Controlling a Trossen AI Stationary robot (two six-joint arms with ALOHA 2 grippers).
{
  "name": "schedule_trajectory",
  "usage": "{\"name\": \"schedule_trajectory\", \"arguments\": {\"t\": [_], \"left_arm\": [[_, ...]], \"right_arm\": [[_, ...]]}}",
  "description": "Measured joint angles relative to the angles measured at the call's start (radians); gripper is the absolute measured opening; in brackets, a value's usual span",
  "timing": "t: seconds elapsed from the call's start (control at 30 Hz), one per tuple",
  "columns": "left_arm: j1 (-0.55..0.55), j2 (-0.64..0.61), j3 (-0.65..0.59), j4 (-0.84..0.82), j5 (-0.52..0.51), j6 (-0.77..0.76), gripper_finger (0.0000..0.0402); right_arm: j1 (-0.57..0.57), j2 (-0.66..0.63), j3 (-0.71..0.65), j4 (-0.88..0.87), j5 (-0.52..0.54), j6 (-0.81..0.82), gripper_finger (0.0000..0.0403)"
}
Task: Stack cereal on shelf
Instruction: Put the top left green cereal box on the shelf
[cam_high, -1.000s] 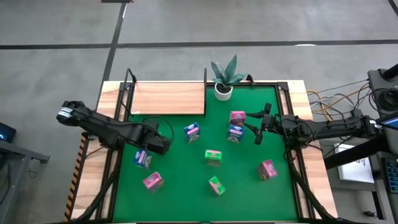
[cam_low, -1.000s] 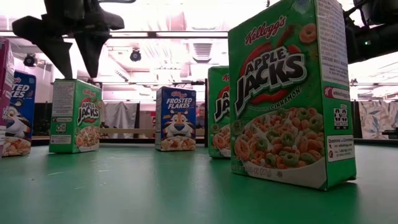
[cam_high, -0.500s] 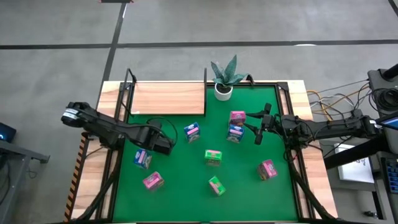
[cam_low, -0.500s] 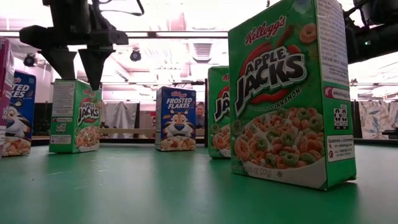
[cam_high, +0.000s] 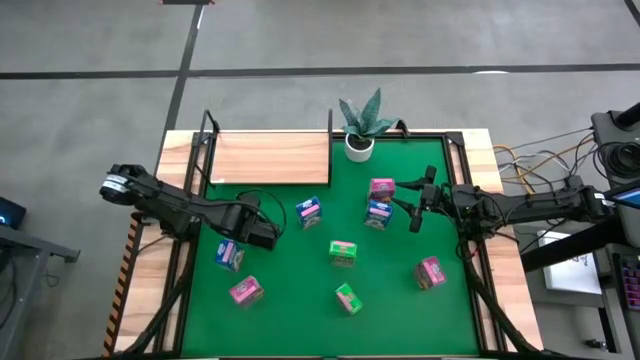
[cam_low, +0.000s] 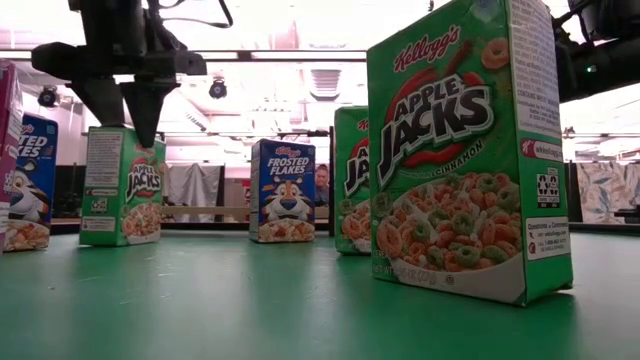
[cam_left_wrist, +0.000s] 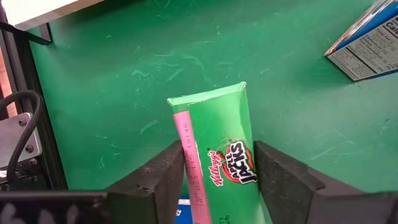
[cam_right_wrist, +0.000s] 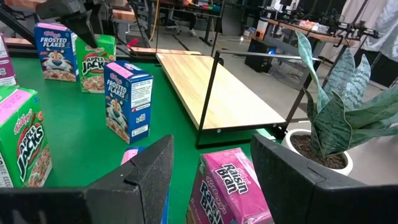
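Note:
A green cereal box (cam_low: 125, 190) stands upright on the green table, and my left gripper (cam_low: 124, 130) is shut on its top from above. In the high view that gripper (cam_high: 258, 232) hides the box. The left wrist view shows the box (cam_left_wrist: 217, 143) between my two fingers. The shelf (cam_high: 270, 157), a light-wood board with black posts, lies at the far left with nothing on it. My right gripper (cam_high: 413, 205) is open and level at the right. It stands just short of a pink box (cam_high: 381, 188) beside a blue one (cam_high: 378, 213). My left gripper pinches the green box between its two fingers. One finger lies on the pink-edged side (cam_left_wrist: 185, 163) and the other on the opposite side (cam_left_wrist: 252, 163). The fingers come from above and slant down onto the box's top end (cam_low: 140, 140). The box stands upright with its base on the table.
Other cereal boxes stand about: blue (cam_high: 228, 255), pink (cam_high: 245, 290), blue (cam_high: 308, 210), green (cam_high: 343, 253), green (cam_high: 347, 297), pink (cam_high: 430, 272). A potted plant (cam_high: 360, 130) stands at the far edge, right of the shelf. Black frame rails (cam_high: 180, 260) run along both sides.
My left gripper has sunk a little onto the top of the green box. In the last half second its fingers have drawn in from wide open against the box's sides. The box stays upright where it was.

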Motion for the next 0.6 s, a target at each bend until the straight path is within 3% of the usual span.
{"name": "schedule_trajectory", "arguments": {"t": [0.33,0.5,0.6], "left_arm": [[0.000,0.000,0.006,-0.001,-0.024,0.056,0.0155],[0.000,0.000,0.073,-0.011,-0.066,0.227,0.0155],[0.002,0.000,0.142,-0.011,-0.118,0.407,0.0155]], "right_arm": [[0.000,0.000,0.000,0.000,0.000,-0.001,0.0206],[0.000,0.000,0.000,0.003,0.000,-0.007,0.0206],[0.000,0.000,0.000,0.003,0.000,-0.005,0.0206]]}}
